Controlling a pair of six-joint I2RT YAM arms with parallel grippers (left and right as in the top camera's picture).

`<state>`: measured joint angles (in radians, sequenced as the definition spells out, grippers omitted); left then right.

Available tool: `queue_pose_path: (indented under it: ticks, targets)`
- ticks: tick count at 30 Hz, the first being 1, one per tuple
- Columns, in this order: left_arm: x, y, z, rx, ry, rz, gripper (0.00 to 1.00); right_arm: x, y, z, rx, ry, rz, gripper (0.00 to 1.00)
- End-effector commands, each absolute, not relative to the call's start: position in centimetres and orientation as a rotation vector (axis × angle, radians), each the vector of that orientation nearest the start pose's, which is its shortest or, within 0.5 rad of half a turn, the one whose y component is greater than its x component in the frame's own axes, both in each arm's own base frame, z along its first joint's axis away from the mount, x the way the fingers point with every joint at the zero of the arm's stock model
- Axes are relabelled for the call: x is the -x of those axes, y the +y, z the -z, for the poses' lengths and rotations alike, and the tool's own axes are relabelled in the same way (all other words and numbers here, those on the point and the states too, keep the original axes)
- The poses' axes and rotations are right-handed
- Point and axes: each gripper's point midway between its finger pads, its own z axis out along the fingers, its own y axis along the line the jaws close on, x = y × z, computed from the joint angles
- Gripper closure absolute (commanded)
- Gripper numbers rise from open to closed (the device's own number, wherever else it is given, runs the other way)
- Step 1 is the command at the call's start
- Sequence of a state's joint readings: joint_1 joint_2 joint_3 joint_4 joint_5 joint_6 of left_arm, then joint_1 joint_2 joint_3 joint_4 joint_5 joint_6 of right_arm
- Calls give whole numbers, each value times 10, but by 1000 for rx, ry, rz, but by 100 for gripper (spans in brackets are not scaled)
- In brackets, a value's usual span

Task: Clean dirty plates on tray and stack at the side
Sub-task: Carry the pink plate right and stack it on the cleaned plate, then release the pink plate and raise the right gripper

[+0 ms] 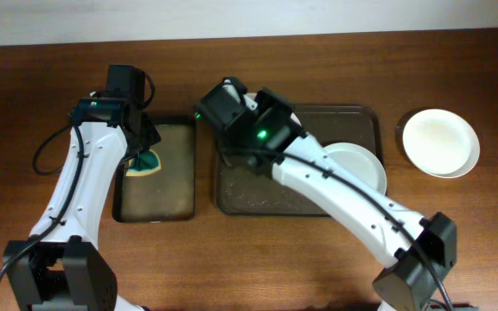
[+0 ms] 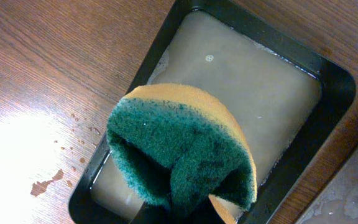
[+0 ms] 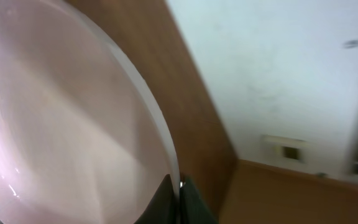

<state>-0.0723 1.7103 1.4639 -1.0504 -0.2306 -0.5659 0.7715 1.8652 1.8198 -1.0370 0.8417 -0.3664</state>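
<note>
My right gripper [image 3: 178, 194] is shut on the rim of a white plate [image 3: 61, 124], held up on edge; the plate fills the left of the right wrist view. In the overhead view this gripper [image 1: 226, 97] hangs over the far left corner of the large tray [image 1: 249, 192], and the arm hides most of the held plate. A second plate [image 1: 357, 164] lies in the tray's right half. A third plate [image 1: 440, 142] sits on the table to the right of the tray. My left gripper [image 1: 143, 149] is shut on a green and yellow sponge [image 2: 179, 149].
A smaller black tray [image 2: 334, 93] with cloudy soapy water lies left of the large tray, under the sponge; it also shows in the overhead view [image 1: 119, 212]. Water drops spot the wooden table [image 2: 48, 183] beside it. A white wall runs behind the table.
</note>
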Motion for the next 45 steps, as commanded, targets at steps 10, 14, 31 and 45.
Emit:
queue_pose_path:
  ticks: [10, 14, 31, 45]
  targets:
    - [-376, 12, -141, 708, 2714, -180, 100, -432, -9, -193, 37, 2757, -68, 96]
    - [-378, 12, -141, 708, 2708, -177, 100, -415, -109, -178, -305, 2758, -31, 96]
    - [-382, 12, -143, 706, 2690, -167, 100, -363, -256, -93, -1128, 2480, -25, 83]
    - [-383, 12, -143, 705, 2688, -166, 100, -361, -256, -74, -1110, 2567, 229, 39]
